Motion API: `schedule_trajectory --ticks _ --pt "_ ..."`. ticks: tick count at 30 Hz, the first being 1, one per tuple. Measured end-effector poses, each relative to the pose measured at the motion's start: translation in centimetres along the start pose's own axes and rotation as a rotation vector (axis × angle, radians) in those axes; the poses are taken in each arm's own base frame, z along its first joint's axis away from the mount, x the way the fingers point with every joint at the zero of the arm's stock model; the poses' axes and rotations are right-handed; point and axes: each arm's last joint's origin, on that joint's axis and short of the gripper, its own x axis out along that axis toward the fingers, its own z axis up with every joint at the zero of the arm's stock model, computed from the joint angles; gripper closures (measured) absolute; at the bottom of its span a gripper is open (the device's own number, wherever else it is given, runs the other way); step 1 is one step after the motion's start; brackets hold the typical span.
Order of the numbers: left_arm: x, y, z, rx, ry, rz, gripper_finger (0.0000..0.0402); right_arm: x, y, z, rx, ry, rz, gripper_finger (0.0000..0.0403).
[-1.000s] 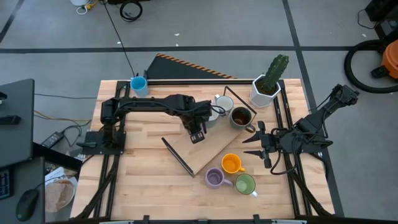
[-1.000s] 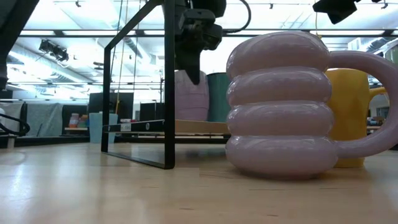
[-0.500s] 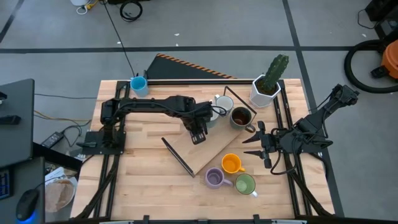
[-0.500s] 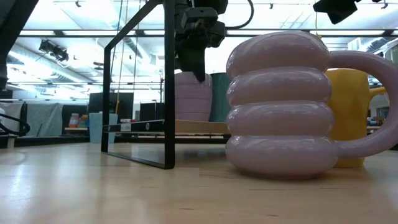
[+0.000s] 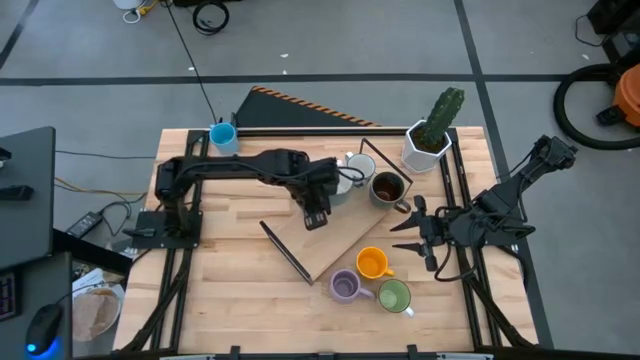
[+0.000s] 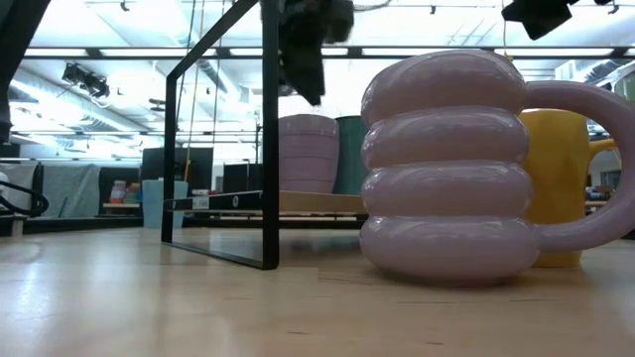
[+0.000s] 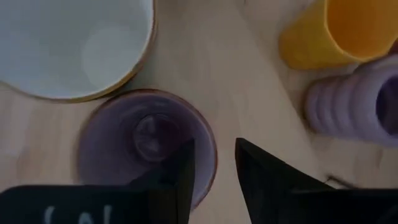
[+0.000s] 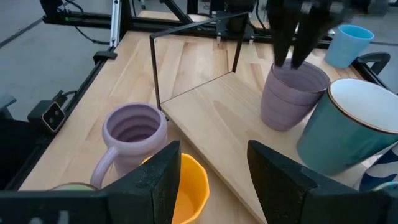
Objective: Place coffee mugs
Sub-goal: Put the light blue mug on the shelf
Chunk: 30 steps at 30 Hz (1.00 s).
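A smooth purple mug [image 8: 290, 99] stands upright by its base on the wooden board [image 5: 340, 238], beside a grey-teal mug with a white inside [image 8: 342, 127]. My left gripper [image 7: 211, 168] hovers open just above the purple mug's rim [image 7: 205, 140], with its fingers [image 8: 283, 43] clear of it. The low view shows the left gripper [image 6: 303, 79] above the purple mug's top [image 6: 308, 121]. My right gripper [image 5: 410, 233] waits open near the table's right edge. The ribbed lavender mug [image 5: 345, 287], orange mug [image 5: 372, 263] and green mug [image 5: 393, 296] stand near the front, and the blue mug [image 5: 222, 136] at the far left.
A black wire frame [image 8: 186, 62] stands on the board's left part. A dark brown mug [image 5: 388, 187] and a white-rimmed mug [image 5: 357, 166] sit at the board's far end. The white pot with a cactus [image 5: 428, 140] stands at the far right corner.
My left gripper has risen from the purple mug; its fingers, which overlapped the mug's upper part in the low view, now hang above its top. The mug has stayed upright on the board.
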Motion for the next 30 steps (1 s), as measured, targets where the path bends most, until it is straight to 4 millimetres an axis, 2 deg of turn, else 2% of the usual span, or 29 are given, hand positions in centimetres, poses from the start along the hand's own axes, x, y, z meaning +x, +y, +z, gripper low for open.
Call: schedule_trajectory --ticks 4,7,12,18,22,30 --pt "-2.1 0.4 -0.9 0.082 0.013 0.136 0.0280 0.2 0.1 -0.1 -0.008 0.006 0.000 0.0212" --pt "-3.1 0.9 -1.7 0.140 0.004 0.166 0.0281 0.3 0.2 -0.1 -0.009 0.012 0.003 0.0212" --pt "-3.1 2.7 -4.9 0.149 0.016 0.174 0.0284 0.2 0.6 -0.2 -0.006 0.016 0.025 0.0212" --pt "-3.0 6.4 -9.9 0.027 -0.043 0.226 0.0285 0.0 0.8 -0.2 -0.010 0.005 0.013 0.0212" --pt "-3.4 9.4 -12.7 -0.090 -0.060 0.323 0.0285 0.0 0.8 -0.2 -0.007 0.001 0.013 0.0212" --pt "-4.3 16.0 -16.3 -0.361 0.000 0.624 0.0285 0.0 0.8 0.0 -0.021 -0.015 0.010 0.0212"
